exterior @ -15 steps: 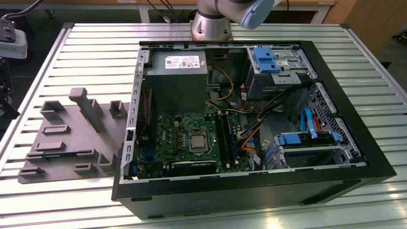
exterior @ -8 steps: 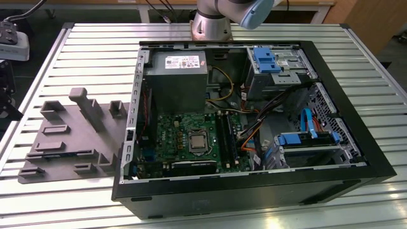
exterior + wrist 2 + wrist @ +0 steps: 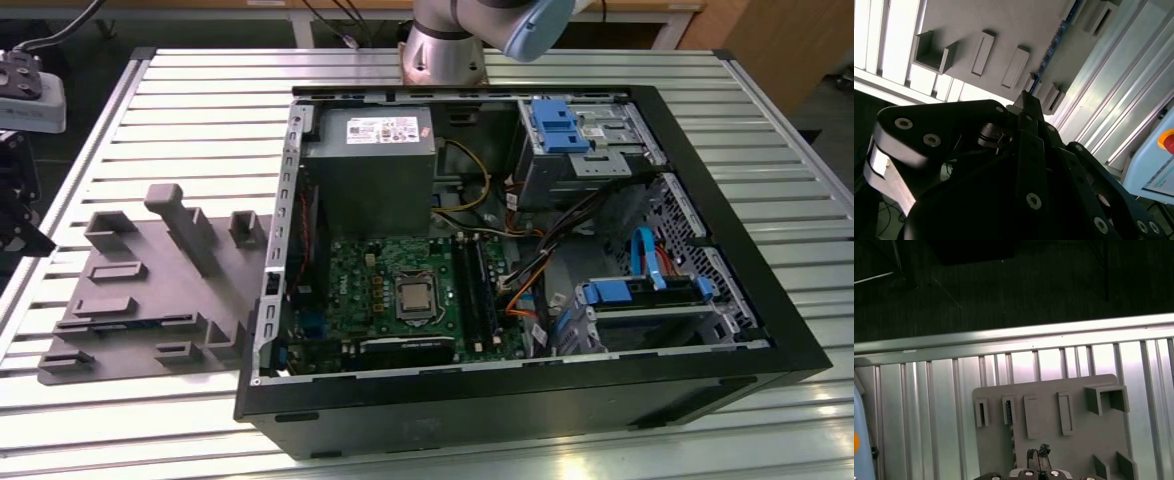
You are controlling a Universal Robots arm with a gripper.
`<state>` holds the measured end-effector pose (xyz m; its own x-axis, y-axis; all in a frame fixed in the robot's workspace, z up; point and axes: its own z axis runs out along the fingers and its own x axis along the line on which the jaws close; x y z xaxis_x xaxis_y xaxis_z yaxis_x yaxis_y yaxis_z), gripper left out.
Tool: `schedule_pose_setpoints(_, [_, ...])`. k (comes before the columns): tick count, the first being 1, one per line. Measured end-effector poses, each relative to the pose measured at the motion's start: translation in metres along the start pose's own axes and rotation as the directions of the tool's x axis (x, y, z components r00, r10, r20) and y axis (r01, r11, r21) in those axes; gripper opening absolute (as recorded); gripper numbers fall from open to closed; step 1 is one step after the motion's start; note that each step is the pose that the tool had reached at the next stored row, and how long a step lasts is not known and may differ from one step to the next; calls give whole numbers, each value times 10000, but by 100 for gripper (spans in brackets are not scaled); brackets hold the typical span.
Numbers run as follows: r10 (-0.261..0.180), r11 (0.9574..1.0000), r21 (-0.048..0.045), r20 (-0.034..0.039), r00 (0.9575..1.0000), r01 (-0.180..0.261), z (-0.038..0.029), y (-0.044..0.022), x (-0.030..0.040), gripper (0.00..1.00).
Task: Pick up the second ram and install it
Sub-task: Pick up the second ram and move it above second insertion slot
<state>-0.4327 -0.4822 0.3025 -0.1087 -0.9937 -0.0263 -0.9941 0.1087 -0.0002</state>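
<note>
Item inspected: the ram stick (image 3: 110,324) sits in the grey tray (image 3: 147,290). The tray lies flat on the slatted table (image 3: 200,100), at the exterior view's left of the open computer case (image 3: 534,410). The stick stands on its long edge and so presents as a thin blue-green line. Its long axis runs parallel to the table's slats, one end toward the table's outer edge and the other toward the case. In the first wrist view the stick (image 3: 1013,442) lies at right angles to the table's edge rail, and its far end reaches a small raised block (image 3: 1009,411) of the tray (image 3: 1079,450). In the second wrist view the stick (image 3: 1053,45) runs in line with my gripper (image 3: 1026,102), its near end just past my tips. My gripper (image 3: 1038,455) hangs over the tray, just beside the stick's near end (I do not touch the tray). My fingers (image 3: 1029,135) are drawn together and grip nothing. Inside the case the green board (image 3: 387,270) lies flat on the floor of the case.
</note>
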Motion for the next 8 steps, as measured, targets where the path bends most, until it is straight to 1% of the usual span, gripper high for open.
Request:
schedule_pose_setpoints(6, [-1, 10000, 53, 6, 10000, 1, 52, -1, 8, 11])
schedule_pose_setpoints(8, [-2, 10000, 58, 6, 10000, 2, 67, -1, 11, 11])
